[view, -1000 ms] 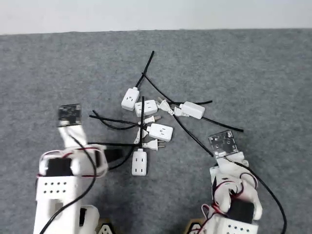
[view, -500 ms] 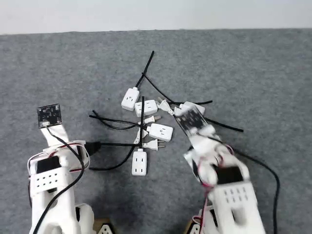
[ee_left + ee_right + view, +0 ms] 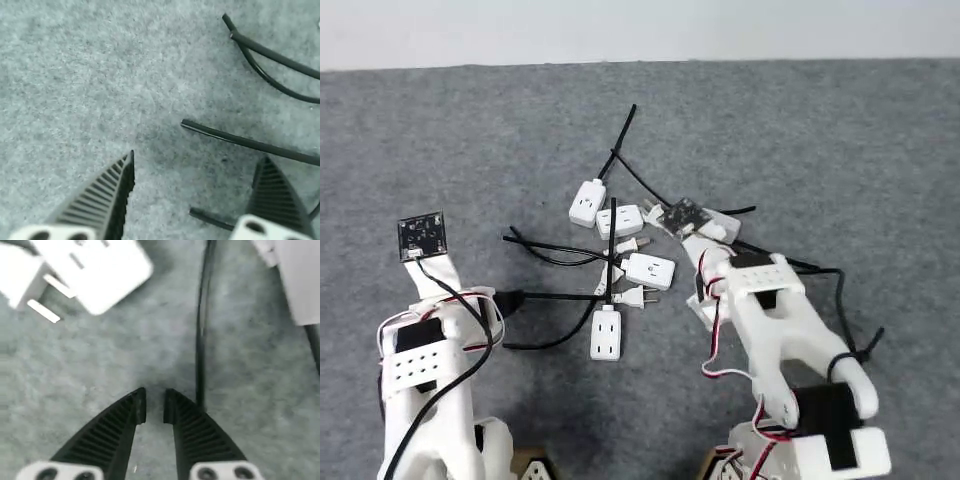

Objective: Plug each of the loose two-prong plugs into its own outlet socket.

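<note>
While right hand is hovering nearly shut & empty mid-surface, loose plug is lying beyond its tips, prongs facing bare mat; left hand, wide open, is sitting farther off.

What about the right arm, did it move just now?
Yes. The right arm swung left and a little forward over the gray mat, up to the white sockets, which stayed put.
</note>
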You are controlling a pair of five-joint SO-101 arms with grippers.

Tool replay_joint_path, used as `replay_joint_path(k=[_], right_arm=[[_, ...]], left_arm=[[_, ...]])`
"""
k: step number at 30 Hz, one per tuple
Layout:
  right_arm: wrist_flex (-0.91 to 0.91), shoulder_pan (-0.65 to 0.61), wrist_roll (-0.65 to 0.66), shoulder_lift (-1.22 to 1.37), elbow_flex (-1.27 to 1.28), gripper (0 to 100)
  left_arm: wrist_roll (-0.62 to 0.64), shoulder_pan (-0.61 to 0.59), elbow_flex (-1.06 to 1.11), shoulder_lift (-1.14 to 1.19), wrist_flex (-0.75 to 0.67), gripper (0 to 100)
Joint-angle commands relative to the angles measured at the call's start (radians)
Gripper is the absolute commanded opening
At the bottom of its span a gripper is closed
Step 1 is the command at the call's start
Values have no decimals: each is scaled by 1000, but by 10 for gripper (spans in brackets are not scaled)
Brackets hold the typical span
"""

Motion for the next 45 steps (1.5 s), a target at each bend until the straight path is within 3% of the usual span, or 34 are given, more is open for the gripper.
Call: replay_joint_path(k=[1, 16, 28, 34, 37, 45], right_arm=[[10, 42, 14, 1, -77, 95], [122, 54, 57, -305, -78, 94], [-28, 116, 164, 88, -155, 95], [134, 133, 196, 225, -313, 84], [148, 154, 193, 240, -341, 0], [397, 234, 132, 114, -440, 8]], left_arm=[[-8, 11, -22, 2, -23, 364], [-9, 11, -18, 3, -46, 364], [-9, 11, -18, 3, -51, 364], [-38, 12, -18, 3, -51, 364], [-38, 12, -16, 3, -51, 364], [-38, 12, -13, 3, -71, 364]])
